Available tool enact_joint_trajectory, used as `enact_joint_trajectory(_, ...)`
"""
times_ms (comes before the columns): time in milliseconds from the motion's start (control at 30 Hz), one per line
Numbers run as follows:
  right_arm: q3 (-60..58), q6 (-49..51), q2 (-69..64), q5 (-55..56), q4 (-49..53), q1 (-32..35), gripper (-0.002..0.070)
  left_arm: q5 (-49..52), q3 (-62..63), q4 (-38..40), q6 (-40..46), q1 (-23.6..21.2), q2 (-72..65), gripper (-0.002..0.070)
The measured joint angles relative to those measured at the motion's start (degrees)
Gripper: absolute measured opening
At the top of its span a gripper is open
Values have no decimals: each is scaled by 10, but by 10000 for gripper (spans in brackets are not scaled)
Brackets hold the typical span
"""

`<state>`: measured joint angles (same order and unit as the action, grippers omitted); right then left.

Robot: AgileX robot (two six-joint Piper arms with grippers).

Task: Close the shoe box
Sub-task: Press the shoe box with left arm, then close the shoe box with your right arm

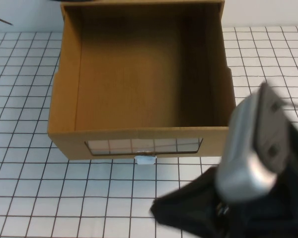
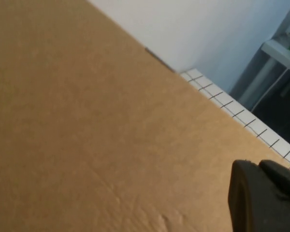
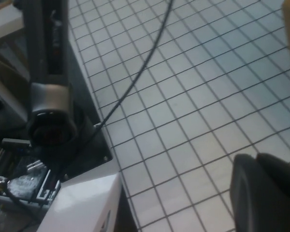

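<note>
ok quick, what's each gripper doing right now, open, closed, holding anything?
Left gripper: close against the shoe box; cannot be told.
Right gripper: over bare table, holding nothing visible; cannot be told.

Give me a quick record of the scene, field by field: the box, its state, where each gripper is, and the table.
object: shoe box, brown cardboard
state: open on top, nothing visible inside
front: clear window with small white handle below it
left gripper: close beside a cardboard face of the box; not seen in the high view
right gripper: over bare grid, away from the box
right arm: near the box's front right corner
surface: white table with black grid
</note>
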<state>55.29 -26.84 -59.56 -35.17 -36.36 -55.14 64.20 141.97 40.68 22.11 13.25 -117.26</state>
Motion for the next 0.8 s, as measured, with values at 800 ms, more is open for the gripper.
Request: enact_joint_trajectory(800,-35,-116,-235,293,-27,-89,-13,-26,3,9,-124,0,-95,-6)
